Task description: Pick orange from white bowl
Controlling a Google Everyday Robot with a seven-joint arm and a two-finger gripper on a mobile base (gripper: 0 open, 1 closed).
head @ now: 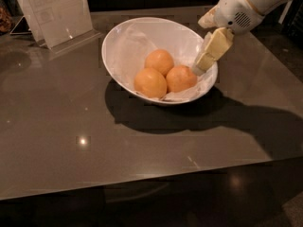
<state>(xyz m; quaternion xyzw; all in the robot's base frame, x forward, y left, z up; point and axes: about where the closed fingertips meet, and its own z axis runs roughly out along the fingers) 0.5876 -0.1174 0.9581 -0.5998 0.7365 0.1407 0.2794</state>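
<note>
The white bowl (156, 19) stands on the grey table, lined with crumpled white paper. Three oranges lie in it. The orange (181, 78), slightly darker and redder, is the right one. Two paler oranges lie at the back (159, 61) and front left (150, 82). My gripper (200, 68) reaches down from the upper right over the bowl's right rim. Its cream tips are just right of the orange, very close to it or touching.
A clear sign holder with a printed sheet (57, 11) stands at the back left. The glossy grey table (71, 126) ends at a front edge near the bottom of the view. The arm's white body (246, 6) fills the upper right.
</note>
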